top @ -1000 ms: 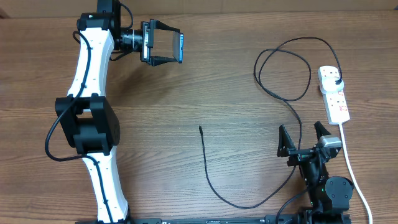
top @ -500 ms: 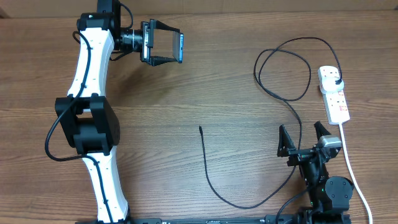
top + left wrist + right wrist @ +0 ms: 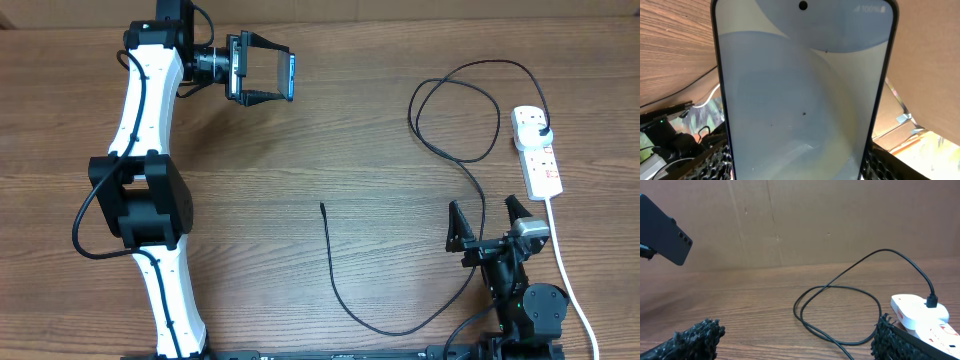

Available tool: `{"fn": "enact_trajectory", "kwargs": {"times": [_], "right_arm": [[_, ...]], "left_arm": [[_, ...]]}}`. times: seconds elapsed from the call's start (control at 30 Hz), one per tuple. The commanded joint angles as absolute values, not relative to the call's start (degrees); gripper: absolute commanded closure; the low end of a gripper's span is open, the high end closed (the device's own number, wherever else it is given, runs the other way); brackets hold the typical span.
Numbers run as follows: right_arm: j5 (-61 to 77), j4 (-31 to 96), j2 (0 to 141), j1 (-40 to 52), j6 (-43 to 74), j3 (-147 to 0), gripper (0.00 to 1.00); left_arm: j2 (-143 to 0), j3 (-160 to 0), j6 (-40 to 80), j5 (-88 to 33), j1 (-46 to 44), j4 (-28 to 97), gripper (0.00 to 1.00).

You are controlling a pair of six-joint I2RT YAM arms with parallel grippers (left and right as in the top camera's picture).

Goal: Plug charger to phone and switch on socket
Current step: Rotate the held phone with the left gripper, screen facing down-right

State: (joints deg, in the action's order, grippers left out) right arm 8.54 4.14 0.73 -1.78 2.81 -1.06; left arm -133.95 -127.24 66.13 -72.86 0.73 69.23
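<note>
The phone (image 3: pixel 291 72) hangs in the air near the back of the table, just left of centre, held on edge between the fingers of my left gripper (image 3: pixel 280 74), which is shut on it. In the left wrist view its pale screen (image 3: pixel 805 95) fills the frame between the fingers. The right wrist view shows its dark back (image 3: pixel 665 230). The charger (image 3: pixel 335 280) lies looped across the table, its connector tip (image 3: pixel 322 206) free at the centre. Its black plug (image 3: pixel 541 133) sits in the white socket (image 3: pixel 540 165) at the right. My right gripper (image 3: pixel 484 215) stands open near the front, a cable stretch on the table below it.
The socket's thick white cord (image 3: pixel 565 270) runs down the right side toward the front edge, just right of my right arm. A cardboard wall (image 3: pixel 815 220) stands behind the table. The charger's loops (image 3: pixel 835 287) lie beyond the right gripper, left of the socket (image 3: pixel 915 307).
</note>
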Motion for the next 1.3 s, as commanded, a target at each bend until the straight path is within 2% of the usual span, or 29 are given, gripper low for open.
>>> {"fn": "enact_trajectory", "kwargs": {"times": [0.0, 0.33, 0.57, 0.93, 1.27], "right_arm": [[7.73, 3.99, 0.16, -1.56, 3.01, -0.45, 0.0], [7.73, 3.99, 0.16, -1.56, 3.01, -0.45, 0.0], [7.73, 3.99, 0.16, -1.56, 3.01, -0.45, 0.0], [7.73, 3.99, 0.16, -1.56, 3.01, -0.45, 0.0], [7.73, 3.99, 0.16, -1.56, 3.01, -0.45, 0.0]], "left_arm": [[-133.82, -129.38, 67.29, -74.91, 0.34, 69.17, 0.96], [-133.82, -129.38, 64.2, -72.73, 0.3, 69.17, 0.96], [-133.82, -129.38, 55.27, -68.25, 0.1, 69.21, 0.96], [-133.82, -129.38, 51.79, -43.48, -3.42, 73.69, 0.96], [-133.82, -129.38, 51.86, -25.93, -6.83, 77.67, 0.96]]}}
